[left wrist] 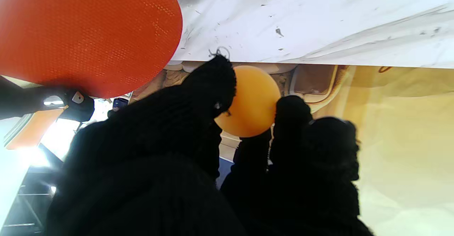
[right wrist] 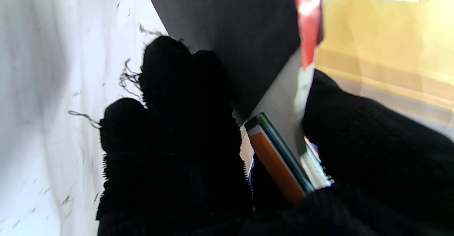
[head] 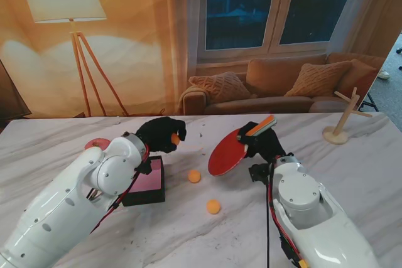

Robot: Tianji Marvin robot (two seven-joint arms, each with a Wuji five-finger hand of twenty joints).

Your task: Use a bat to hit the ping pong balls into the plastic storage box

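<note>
Ping pong ball (left wrist: 252, 101) sits pinched between left hand (head: 161, 134) fingers (left wrist: 212, 87); right hand (head: 264, 144) fingers grip the bat (head: 227, 155).

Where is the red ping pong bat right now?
In the stand view, the red round-bladed ping pong bat is held in the right hand in its black glove, right of centre, its blade just right of two loose orange balls on the marble table.

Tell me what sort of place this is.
Likely a staged test bench: a marble-look table before a flat printed living-room backdrop, its sofa and floor lamp only pictured.
</note>
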